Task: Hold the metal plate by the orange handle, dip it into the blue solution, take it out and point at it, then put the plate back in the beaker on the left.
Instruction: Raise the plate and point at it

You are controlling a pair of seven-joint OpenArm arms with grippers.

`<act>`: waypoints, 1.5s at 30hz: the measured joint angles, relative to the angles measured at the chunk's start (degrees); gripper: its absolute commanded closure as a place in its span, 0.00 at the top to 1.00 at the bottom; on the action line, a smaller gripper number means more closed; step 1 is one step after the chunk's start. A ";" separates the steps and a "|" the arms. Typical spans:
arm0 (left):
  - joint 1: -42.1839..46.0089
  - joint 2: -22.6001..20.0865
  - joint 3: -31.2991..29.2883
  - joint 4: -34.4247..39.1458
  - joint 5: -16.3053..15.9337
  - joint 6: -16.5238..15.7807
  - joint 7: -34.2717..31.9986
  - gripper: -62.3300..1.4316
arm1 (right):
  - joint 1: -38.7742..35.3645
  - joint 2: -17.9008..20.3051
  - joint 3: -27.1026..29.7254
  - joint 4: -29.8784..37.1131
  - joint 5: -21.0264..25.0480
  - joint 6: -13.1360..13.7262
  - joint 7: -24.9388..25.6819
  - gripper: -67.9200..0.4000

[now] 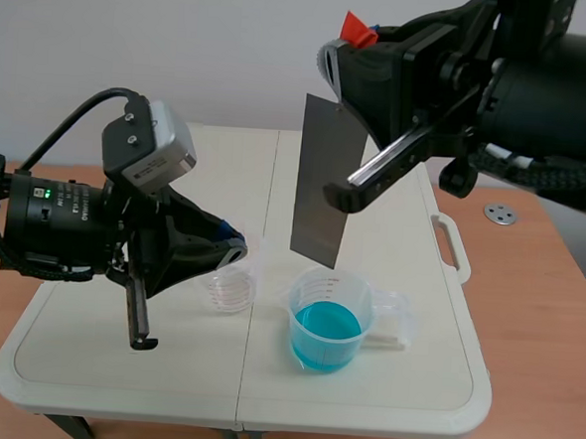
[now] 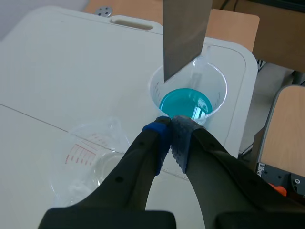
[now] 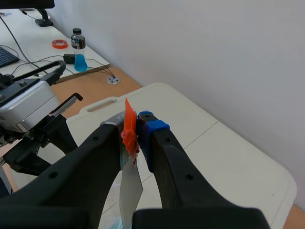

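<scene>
A grey metal plate (image 1: 325,177) hangs upright by its orange handle (image 1: 359,29), and my right gripper (image 1: 349,46) is shut on that handle high over the table. The plate's lower edge sits just above the rim of the beaker of blue solution (image 1: 328,326). From the right wrist, the orange handle (image 3: 128,131) is pinched in my right gripper (image 3: 136,131), with the plate (image 3: 129,191) hanging below. My left gripper (image 2: 169,128) is shut on nothing, tips aimed toward the blue beaker (image 2: 186,102) and plate (image 2: 186,33). An empty clear beaker (image 1: 232,290) stands beside my left gripper (image 1: 236,248).
The white folding table (image 1: 96,352) has a carry handle (image 1: 450,247) at its right edge. A clear handle sticks out from the right side of the blue beaker. A metal disc (image 1: 499,213) sits on the wooden surface beyond. A small bottle (image 3: 78,56) stands far off.
</scene>
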 measured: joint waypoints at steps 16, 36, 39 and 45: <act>-0.96 1.57 -0.02 -0.33 1.55 1.51 0.22 0.05 | 0.00 0.00 0.00 0.00 0.00 0.00 0.00 0.03; -0.96 1.57 -0.02 -2.05 1.68 1.51 0.24 0.05 | 0.00 0.00 0.00 0.00 0.00 0.00 0.00 0.03; -0.96 1.57 -0.02 -2.05 1.68 1.51 0.24 0.05 | 0.00 0.00 0.00 0.00 0.00 0.00 0.00 0.03; -0.96 1.57 -0.02 -2.05 1.68 1.51 0.24 0.05 | 0.00 0.00 0.00 0.00 0.00 0.00 0.00 0.03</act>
